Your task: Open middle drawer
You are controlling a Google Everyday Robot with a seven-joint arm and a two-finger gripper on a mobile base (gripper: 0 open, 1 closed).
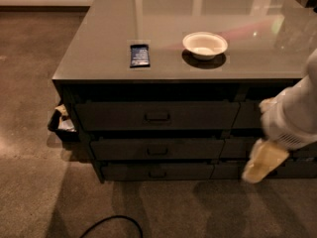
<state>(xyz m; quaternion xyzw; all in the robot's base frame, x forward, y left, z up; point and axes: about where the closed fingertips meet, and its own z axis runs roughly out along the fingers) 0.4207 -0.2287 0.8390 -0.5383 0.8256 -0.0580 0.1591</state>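
The middle drawer point(157, 148) is a wide dark front with a small central bar handle, shut, in the left column of the grey cabinet. A taller drawer point(157, 115) sits above it and a slimmer one point(157, 171) below, both shut. My gripper point(256, 168), pale yellow on a white arm point(292, 115), hangs low at the right. It points down and left in front of the right column's lower drawers, well right of the middle drawer's handle and not touching it.
On the glossy countertop point(99, 63) lie a white bowl point(205, 44) and a dark blue packet point(139, 55). A small black bin point(62, 124) with scraps stands at the cabinet's left side. A black cable point(115, 224) curls on the floor in front.
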